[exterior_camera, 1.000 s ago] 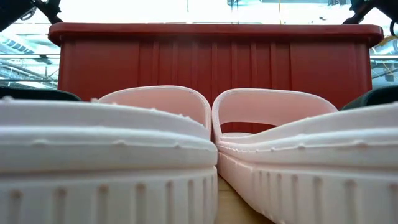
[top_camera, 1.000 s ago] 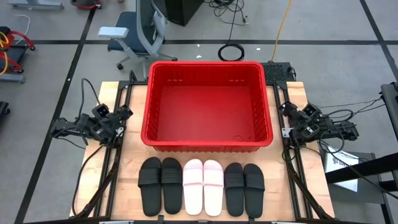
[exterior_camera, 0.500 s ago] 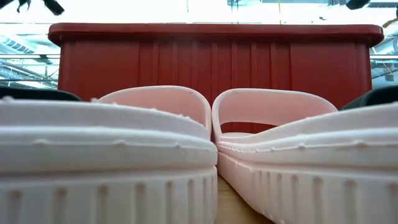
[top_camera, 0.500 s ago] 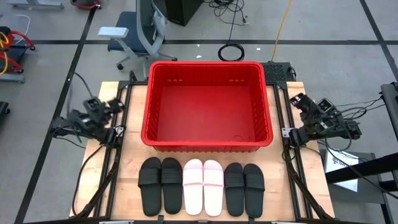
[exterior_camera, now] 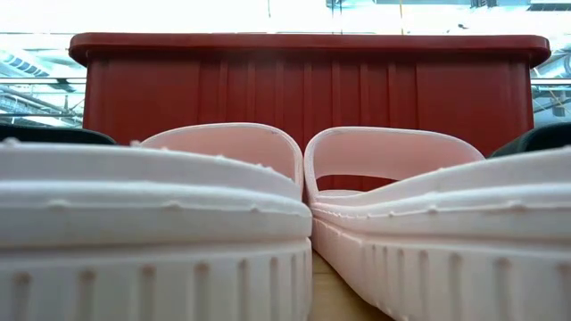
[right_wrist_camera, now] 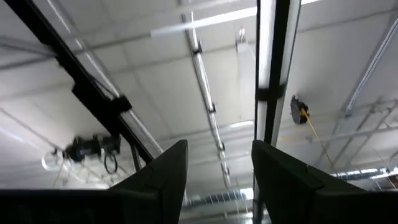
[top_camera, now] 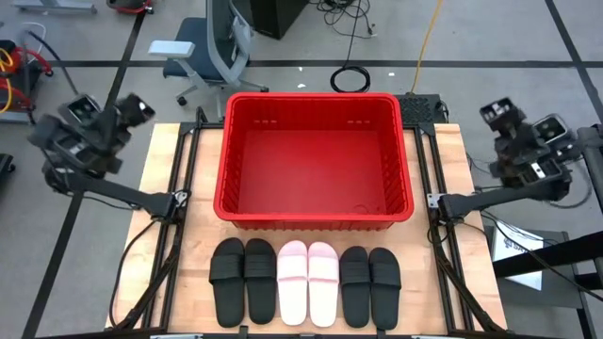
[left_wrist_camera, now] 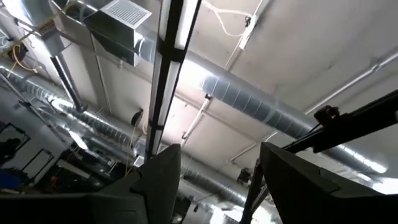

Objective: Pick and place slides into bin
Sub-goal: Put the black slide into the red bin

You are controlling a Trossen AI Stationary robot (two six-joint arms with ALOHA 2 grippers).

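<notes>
Several slides lie sole-down in a row near the table's front edge: two black on the left, two pale pink-white in the middle, two black on the right. Behind them stands the red bin. My left gripper is raised beyond the table's left edge and my right gripper beyond its right edge. Both point up at the ceiling, open, with nothing between the fingers.
An office chair and coiled cables are on the floor behind the table. Black frame rails run along both sides of the bin. A white sheet lies beyond the right edge of the table.
Both arms have swung up from their low places beside the bin, the left one rising over the table's left edge and the right one over its right edge, and their grippers now tip upward. The slides and the bin have stayed in place.
</notes>
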